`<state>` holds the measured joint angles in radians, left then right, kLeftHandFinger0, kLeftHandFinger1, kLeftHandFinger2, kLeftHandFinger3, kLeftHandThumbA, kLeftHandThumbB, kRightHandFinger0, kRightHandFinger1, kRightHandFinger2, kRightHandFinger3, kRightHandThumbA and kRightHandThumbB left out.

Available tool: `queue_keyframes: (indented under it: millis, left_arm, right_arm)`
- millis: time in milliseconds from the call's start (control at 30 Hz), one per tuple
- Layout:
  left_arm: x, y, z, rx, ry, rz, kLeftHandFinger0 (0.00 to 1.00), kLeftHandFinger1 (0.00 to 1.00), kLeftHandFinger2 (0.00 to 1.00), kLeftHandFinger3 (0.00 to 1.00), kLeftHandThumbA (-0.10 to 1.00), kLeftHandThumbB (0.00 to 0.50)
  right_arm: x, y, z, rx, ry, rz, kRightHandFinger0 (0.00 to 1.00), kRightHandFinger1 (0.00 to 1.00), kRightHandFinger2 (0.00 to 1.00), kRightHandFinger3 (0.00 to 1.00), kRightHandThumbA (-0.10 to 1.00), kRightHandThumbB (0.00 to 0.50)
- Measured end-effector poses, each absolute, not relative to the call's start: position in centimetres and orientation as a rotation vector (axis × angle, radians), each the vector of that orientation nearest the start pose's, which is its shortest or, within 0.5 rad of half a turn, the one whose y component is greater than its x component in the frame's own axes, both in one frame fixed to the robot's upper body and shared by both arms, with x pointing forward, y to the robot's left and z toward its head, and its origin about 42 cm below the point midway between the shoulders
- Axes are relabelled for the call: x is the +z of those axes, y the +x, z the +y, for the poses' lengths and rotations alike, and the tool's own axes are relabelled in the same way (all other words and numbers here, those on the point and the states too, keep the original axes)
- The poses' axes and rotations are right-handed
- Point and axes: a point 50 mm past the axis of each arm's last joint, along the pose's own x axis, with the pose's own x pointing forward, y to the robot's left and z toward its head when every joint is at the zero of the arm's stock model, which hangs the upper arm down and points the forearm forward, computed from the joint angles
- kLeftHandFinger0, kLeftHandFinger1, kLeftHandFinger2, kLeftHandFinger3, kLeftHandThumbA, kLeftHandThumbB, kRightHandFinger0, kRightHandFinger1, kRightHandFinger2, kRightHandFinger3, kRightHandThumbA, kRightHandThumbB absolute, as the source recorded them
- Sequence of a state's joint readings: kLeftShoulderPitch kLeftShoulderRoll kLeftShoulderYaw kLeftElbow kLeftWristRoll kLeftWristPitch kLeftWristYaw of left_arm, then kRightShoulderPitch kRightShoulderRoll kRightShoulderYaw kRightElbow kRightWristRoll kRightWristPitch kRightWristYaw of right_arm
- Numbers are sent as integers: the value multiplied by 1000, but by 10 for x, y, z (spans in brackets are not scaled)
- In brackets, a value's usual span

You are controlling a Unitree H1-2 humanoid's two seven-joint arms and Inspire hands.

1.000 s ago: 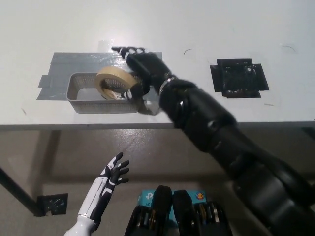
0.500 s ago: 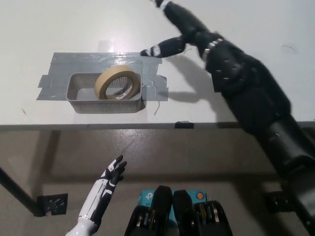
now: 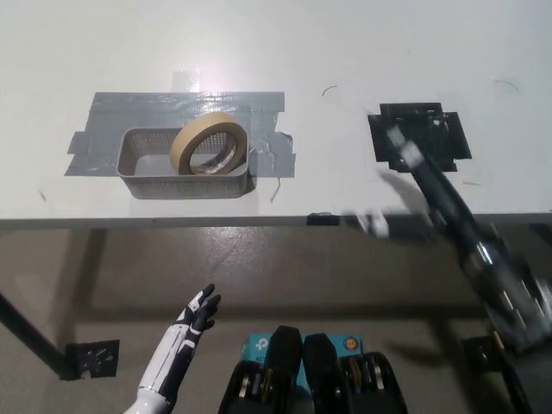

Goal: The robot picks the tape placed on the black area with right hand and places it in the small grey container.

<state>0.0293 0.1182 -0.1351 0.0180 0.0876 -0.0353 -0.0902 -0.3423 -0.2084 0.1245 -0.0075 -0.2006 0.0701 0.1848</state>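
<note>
Tape roll (image 3: 210, 144): a beige ring of masking tape with an open core; it sits in the small grey container (image 3: 138, 166), at the right end, tilted on edge and leaning against the right wall, its top rising above the rim.

Container: rectangular, shallow, walls of fine perforated mesh, rounded corners; it stands on a patch of dull grey duct tape (image 3: 129, 112) stuck flat to the white table (image 3: 285, 43), strips overlapping, edges ragged; the table surface is smooth and matte, with a few faint scuffs.

Black area (image 3: 431, 129): a roughly square patch of black tape strips on the table, well to the right of the container; uneven corners; nothing rests on it.

Right hand (image 3: 405, 185): black, heavily motion-blurred, smeared across the table edge below the black patch, apart from the container; the arm trails off toward the lower right; it holds nothing visible, but whether the fingers are spread or curled I cannot tell.

Left hand (image 3: 197, 312): white with dark fingers, low at the lower left below the table edge, resting; fingers apart and extended, empty.
</note>
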Motion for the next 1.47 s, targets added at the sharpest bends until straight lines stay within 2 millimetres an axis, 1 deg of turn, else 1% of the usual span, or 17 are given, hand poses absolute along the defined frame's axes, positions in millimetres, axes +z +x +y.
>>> queue_keyframes:
  millis: [33,67,133,233,300,333,400,433,533,567,600,667,800,933,1267,1400,1467]
  left_arm:
    - [81,269,209,-223,201,27,1000,1000,1000,1000,1000,151]
    - [79,267,210,-222,200,30,1000,1000,1000,1000,1000,132]
    - [76,263,210,-220,197,40,1000,1000,1000,1000,1000,128]
    - [69,252,213,-214,193,66,1000,1000,1000,1000,1000,131]
    - [64,244,214,-209,190,81,1000,1000,1000,1000,1000,142]
    - [62,240,215,-207,189,87,1000,1000,1000,1000,1000,138]
    - [59,234,216,-203,187,95,1000,1000,1000,1000,1000,145]
    - [58,232,217,-201,186,97,1000,1000,1000,1000,1000,151]
    - [57,231,220,-193,187,93,1000,1000,1000,1000,1000,143]
    - [58,232,221,-188,187,87,1000,1000,1000,1000,1000,141]
    - [60,234,223,-180,188,78,1000,1000,1000,1000,1000,140]
    - [63,240,226,-167,190,61,1000,1000,1000,1000,1000,145]
    - [77,262,230,-144,196,-3,1000,1000,1000,1000,1000,132]
    - [89,278,232,-122,196,-50,1000,1000,1000,1000,1000,128]
    - [94,284,233,-117,197,-66,1000,1000,1000,1000,1000,126]
    - [97,286,232,-117,199,-75,1000,1000,1000,1000,1000,137]
    - [97,286,233,-117,199,-76,1000,1000,1000,1000,1000,133]
  right_arm:
    - [189,365,-216,298,-432,-223,1000,1000,1000,1000,1000,383]
    - [180,348,-224,284,-406,-203,1000,1000,1000,1000,1000,399]
    - [165,316,-236,257,-356,-166,1000,1000,1000,1000,1000,392]
    - [139,268,-250,217,-271,-91,1000,1000,1000,1000,1000,304]
    - [125,247,-255,194,-218,-56,1000,1000,1000,1000,1000,299]
    - [118,239,-256,180,-189,-42,1000,1000,1000,1000,1000,261]
    - [106,230,-255,160,-144,-19,1000,1000,1000,1000,1000,231]
    - [99,228,-254,151,-124,-8,1000,1000,1000,1000,1000,249]
    - [81,229,-251,137,-83,19,1000,1000,1000,1000,1000,249]
    - [75,231,-249,134,-72,22,1000,1000,1000,1000,1000,271]
    - [72,234,-249,131,-65,20,1000,1000,1000,1000,1000,252]
    - [70,242,-248,130,-58,5,1000,1000,1000,1000,1000,246]
    - [82,269,-245,139,-44,-73,1000,1000,1000,1000,1000,230]
    - [95,285,-242,150,-31,-133,1000,1000,1000,1000,1000,204]
    - [99,290,-243,154,-17,-152,1000,1000,1000,1000,1000,193]
    - [103,295,-243,158,-17,-163,1000,1000,1000,1000,1000,164]
    - [104,296,-242,160,-17,-168,1000,1000,1000,1000,1000,166]
